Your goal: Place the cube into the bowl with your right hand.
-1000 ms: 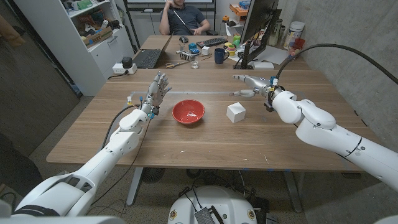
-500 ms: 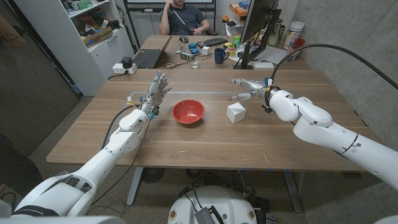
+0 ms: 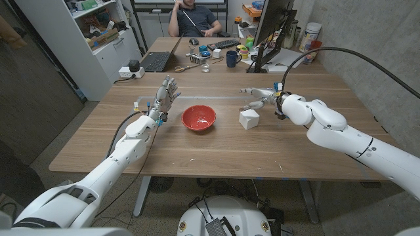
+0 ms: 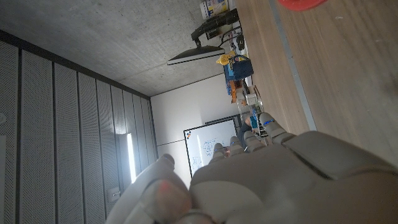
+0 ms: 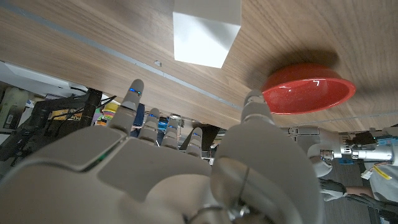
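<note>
**A:** Where did the small white cube (image 3: 249, 118) sit at that moment?

**B:** Right of centre in the head view, on the bare wooden worktop (image 3: 216, 154), with the shallow red bowl (image 3: 199, 118) near it toward the centre of the frame, apart from it. Nothing was touching the cube.

**A:** And the right hand (image 3: 261, 96)?

**B:** Just above and right of the cube in that frame, fingers (image 3: 250, 90) spread and stretched out toward the upper centre, holding nothing. The right wrist view showed the same: the cube (image 5: 206, 32) at the top centre of the picture, beyond the fingertips (image 5: 134, 87), and the bowl (image 5: 308, 90) off to the right.

**A:** The left hand (image 3: 166, 95)?

**B:** Raised at the upper left of the bowl, fingers apart and pointing up, empty. It had no part in this.

**A:** So what would doing the reach well have asked for?

**B:** I judged the hand needed to come down with the thumb on one face and the fingers on the opposite one, flat to the faces rather than on an edge, since a smooth cube could twist or skid if caught at a corner. Closing only once both sides were bracketed would have avoided pushing it away. After that, a clear lift over the bowl's rim and a low release.
</note>
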